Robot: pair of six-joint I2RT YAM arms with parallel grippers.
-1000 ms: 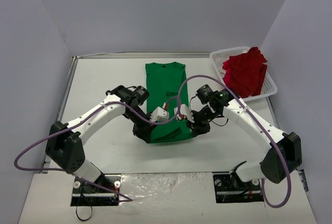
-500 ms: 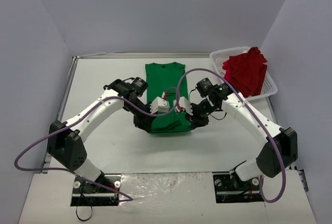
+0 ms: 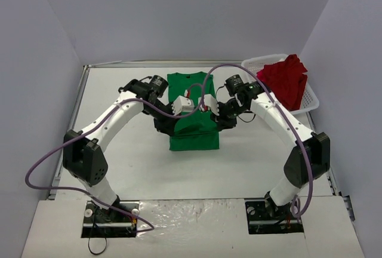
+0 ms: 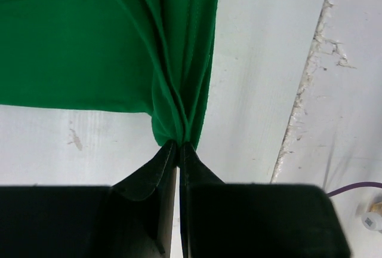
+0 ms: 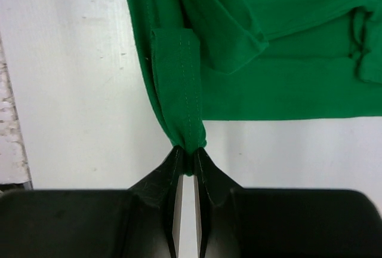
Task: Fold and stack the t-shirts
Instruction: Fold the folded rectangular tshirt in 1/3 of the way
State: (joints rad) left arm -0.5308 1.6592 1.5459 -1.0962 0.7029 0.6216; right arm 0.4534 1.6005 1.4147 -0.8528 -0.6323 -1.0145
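Left gripper and right gripper each pinch a corner of the green shirt. Best carry both level, cloth taut between the jaws, for a square fold.

- The green t-shirt is a plain, bright green.
- The red t-shirt is a plain, deep red.
- The basket is white with a lattice pattern.
- The table is white.
- The left gripper and right gripper have black fingers.
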